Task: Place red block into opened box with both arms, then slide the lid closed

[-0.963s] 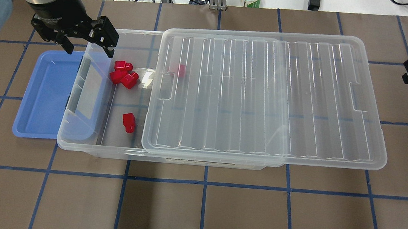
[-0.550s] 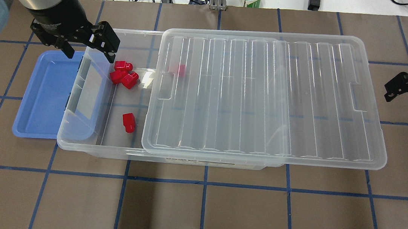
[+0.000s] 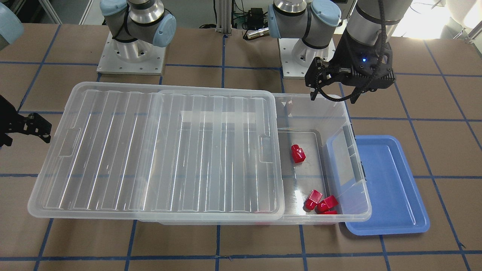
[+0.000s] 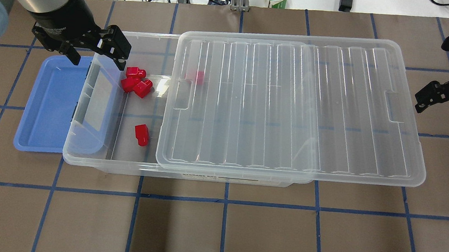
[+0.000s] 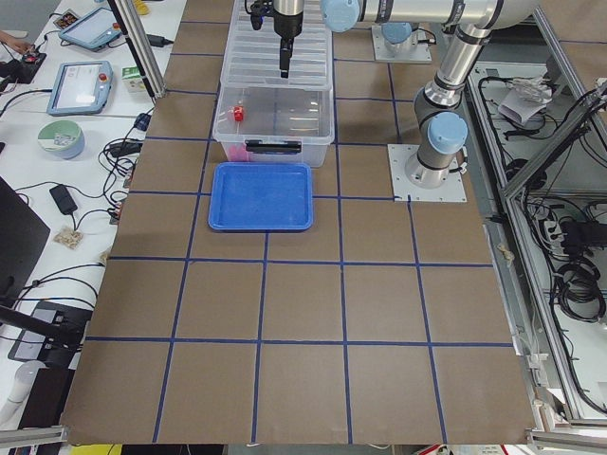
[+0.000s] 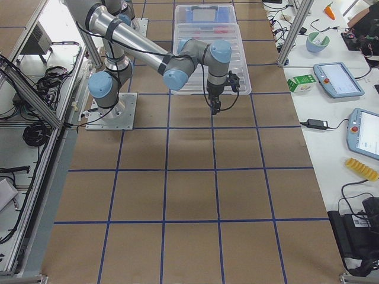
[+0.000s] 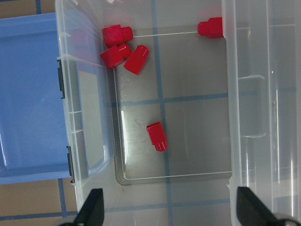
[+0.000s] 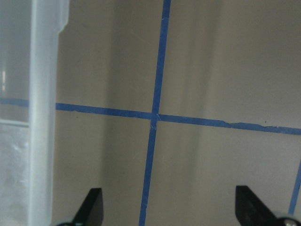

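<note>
Lid (image 4: pixel 293 108) over most of box (image 4: pixel 120 166)

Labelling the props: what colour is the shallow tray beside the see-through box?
Plain light blue; the tray shows best in the overhead exterior view.

Both arms (image 3: pixel 371 19) are silver-grey tubes with rounded pale blue joint caps (image 3: pixel 165 30), and each stands on a square grey base plate (image 3: pixel 109 66) dotted with small screws, at 11 and 1 o'clock in the front-facing view. The left arm carries a thin black cable (image 3: pixel 381 26) down its wrist, a polished metal band, and a black collar with a small blue light (image 3: pixel 363 59). The left pincer (image 3: pixel 333 98) and right pincer (image 4: pixel 438 106) are matte black and angular, each with two linked fingers.
</note>
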